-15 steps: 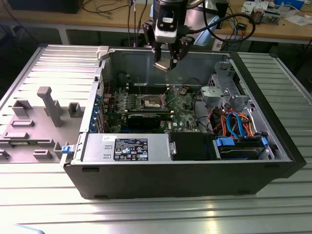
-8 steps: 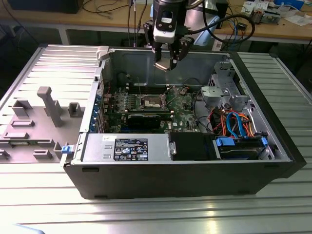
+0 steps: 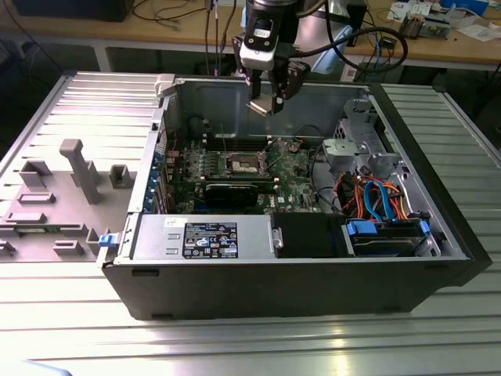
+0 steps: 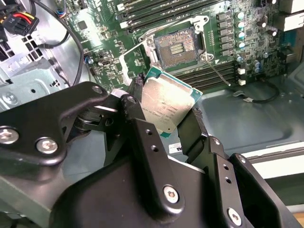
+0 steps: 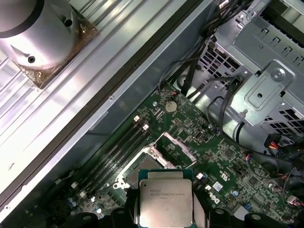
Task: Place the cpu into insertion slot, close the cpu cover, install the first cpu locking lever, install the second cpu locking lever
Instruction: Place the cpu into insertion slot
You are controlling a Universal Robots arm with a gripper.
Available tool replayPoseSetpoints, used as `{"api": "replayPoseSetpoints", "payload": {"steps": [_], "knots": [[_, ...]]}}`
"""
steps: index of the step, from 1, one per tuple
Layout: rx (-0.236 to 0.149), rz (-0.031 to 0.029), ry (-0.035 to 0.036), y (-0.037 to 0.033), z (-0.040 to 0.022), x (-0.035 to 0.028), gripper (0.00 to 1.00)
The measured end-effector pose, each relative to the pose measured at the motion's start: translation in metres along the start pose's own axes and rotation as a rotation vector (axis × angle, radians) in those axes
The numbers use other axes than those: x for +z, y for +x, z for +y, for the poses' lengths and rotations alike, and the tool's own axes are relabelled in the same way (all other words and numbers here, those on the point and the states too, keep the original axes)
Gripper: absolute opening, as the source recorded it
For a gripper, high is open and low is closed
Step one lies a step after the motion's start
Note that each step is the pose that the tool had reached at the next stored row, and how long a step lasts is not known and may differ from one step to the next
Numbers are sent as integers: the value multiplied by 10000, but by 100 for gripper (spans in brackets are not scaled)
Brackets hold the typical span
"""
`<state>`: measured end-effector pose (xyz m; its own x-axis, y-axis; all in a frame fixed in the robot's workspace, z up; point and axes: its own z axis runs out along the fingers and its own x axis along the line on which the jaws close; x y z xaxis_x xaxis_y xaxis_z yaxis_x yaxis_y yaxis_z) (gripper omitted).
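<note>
**Exterior view, from its left to its right.** The grey fixture tray (image 3: 74,184) is lying well off to the exterior view's left of your gripper (image 3: 266,104), outside the open computer case (image 3: 274,274). Your gripper is hanging above the case, near its back wall. It is clamping the cpu (image 3: 264,106) between its two fingers and holding it clear of the board. The insertion slot (image 3: 243,164) is sitting below the gripper, slightly toward the exterior view's left, on the green motherboard (image 3: 293,168). The metal drive cage (image 3: 356,145) and the blue cables (image 3: 383,200) are lying lower, to the exterior view's right of the gripper.

**Second wrist view.** The black fingers (image 4: 137,102) are pinching the cpu (image 4: 166,107) by two opposite edges, parted just to its width. The insertion slot (image 4: 176,45) is showing beyond the cpu, well apart from it, with its contact field uncovered.

**First wrist view.** The cpu (image 5: 165,202) is hovering over the motherboard (image 5: 223,161), partly hiding the insertion slot (image 5: 151,166). The cpu cover (image 5: 180,144), a thin metal frame, is standing swung up on the slot's far side from the gripper.
</note>
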<state>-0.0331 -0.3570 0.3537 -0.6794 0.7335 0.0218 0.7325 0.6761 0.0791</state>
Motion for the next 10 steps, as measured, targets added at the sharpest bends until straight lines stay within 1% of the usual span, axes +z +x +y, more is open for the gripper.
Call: {"api": "replayPoseSetpoints", "payload": {"steps": [10], "knots": [[14,-2,1,5,-7,6,54]]}}
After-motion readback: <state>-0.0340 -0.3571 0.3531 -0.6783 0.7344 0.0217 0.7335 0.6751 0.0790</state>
